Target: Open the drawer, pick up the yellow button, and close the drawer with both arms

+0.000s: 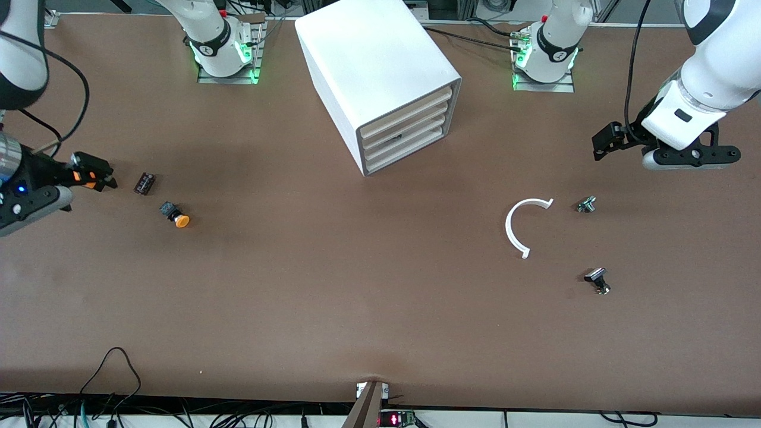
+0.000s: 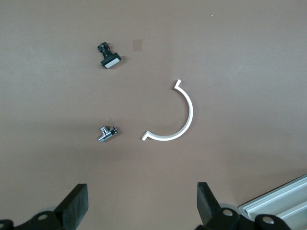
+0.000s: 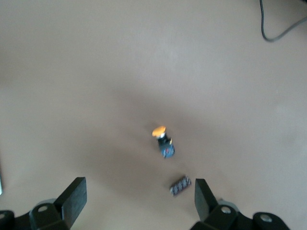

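The white cabinet (image 1: 374, 59) stands at the middle of the table's robot side, and its top drawer (image 1: 410, 107) is shut flush like the three below it. The button (image 1: 176, 216) (image 3: 163, 141), orange cap on a black body, lies on its side on the bare table toward the right arm's end. My right gripper (image 3: 139, 196) hangs open over the table close to the button, with nothing between its fingers. My left gripper (image 2: 142, 199) hangs open and empty over the left arm's end of the table; a corner of the cabinet (image 2: 283, 201) shows in its view.
A small black ribbed part (image 1: 144, 183) (image 3: 180, 186) lies beside the button. A white curved strip (image 1: 518, 226) (image 2: 180, 120) and two black-and-silver parts (image 1: 586, 204) (image 1: 598, 279) lie toward the left arm's end. Cables run along the table edge nearest the front camera.
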Tool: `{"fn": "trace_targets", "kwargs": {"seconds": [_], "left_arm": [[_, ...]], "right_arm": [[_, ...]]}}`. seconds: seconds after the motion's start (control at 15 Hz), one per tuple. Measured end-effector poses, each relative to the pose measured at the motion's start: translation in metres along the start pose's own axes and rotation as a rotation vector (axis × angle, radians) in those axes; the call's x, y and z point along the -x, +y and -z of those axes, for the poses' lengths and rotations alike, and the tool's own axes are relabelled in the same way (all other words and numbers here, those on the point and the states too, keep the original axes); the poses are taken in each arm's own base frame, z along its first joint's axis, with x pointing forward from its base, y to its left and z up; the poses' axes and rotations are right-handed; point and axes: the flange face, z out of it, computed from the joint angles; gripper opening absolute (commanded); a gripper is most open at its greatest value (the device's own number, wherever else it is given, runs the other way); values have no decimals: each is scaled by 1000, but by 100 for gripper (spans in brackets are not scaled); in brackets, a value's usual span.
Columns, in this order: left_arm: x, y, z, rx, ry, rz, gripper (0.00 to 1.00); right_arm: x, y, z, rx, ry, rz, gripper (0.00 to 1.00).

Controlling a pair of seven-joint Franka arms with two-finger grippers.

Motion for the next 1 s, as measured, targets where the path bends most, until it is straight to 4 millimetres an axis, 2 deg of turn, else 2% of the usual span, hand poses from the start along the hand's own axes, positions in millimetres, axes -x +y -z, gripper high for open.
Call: {"fn": "trace_targets", "kwargs": {"seconds": [0.2,0.47,1.0], "left_arm": [[-1,-3,0,0,0,6,100],[-2,-10,3,1,6,20,100],[-3,-13,4,1,8,24,100]], "right_arm": [[16,1,26,71,-40,-35,100],[29,-15,32,42,-122,-225,100],[33,-13,44,44,-109,-176,100]]}}
